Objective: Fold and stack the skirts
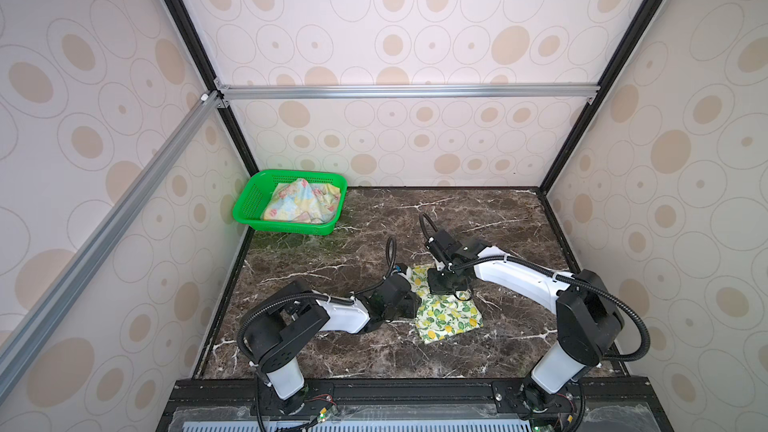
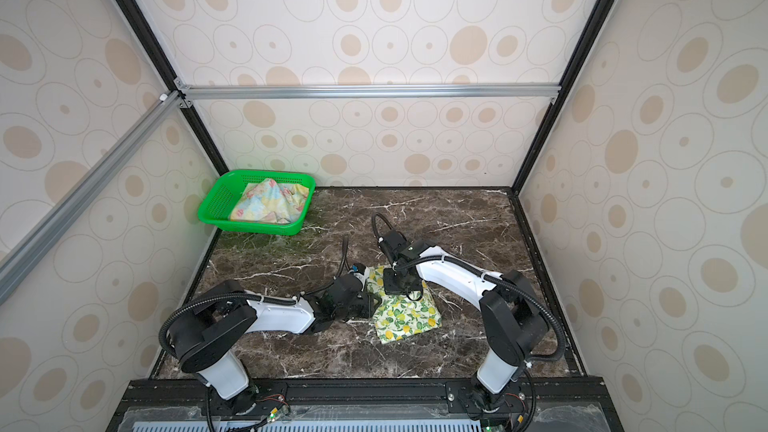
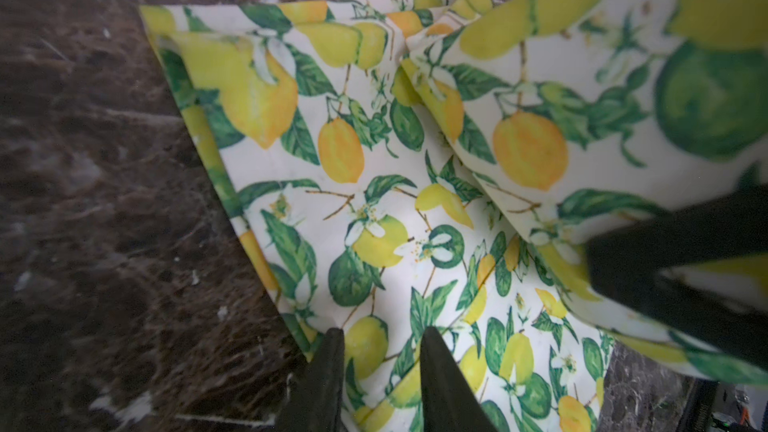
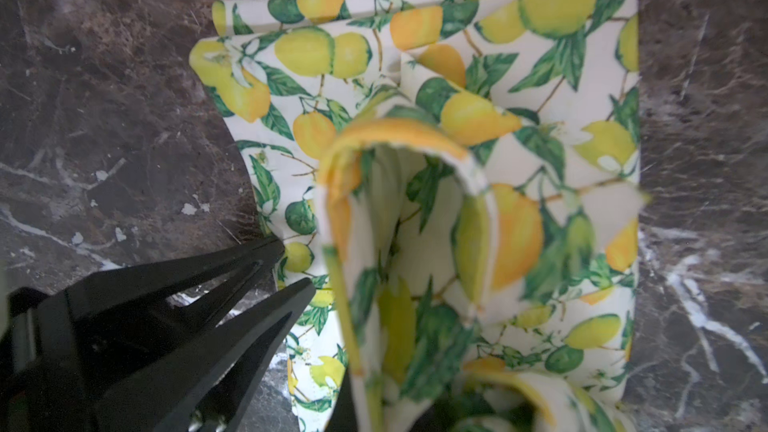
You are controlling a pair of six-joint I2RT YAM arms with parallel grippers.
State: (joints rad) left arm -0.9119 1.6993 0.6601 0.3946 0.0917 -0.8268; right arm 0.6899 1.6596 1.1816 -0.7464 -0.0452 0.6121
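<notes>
Right fingers point(image 3: 665, 251) pinched shut on a raised flap of the lemon skirt point(image 1: 446, 313), left fingers point(image 3: 440, 376) slightly parted at its 9 o'clock edge, could drag the fold crooked if unpinned.

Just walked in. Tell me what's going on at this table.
The two arms are folding the lemon-print skirt on the marble table. The right end effector is shut on a raised flap of it, while the left end effector sits open at the skirt's edge. The pastel floral skirt lies crumpled in the green basket at the back, not yet folded.
</notes>
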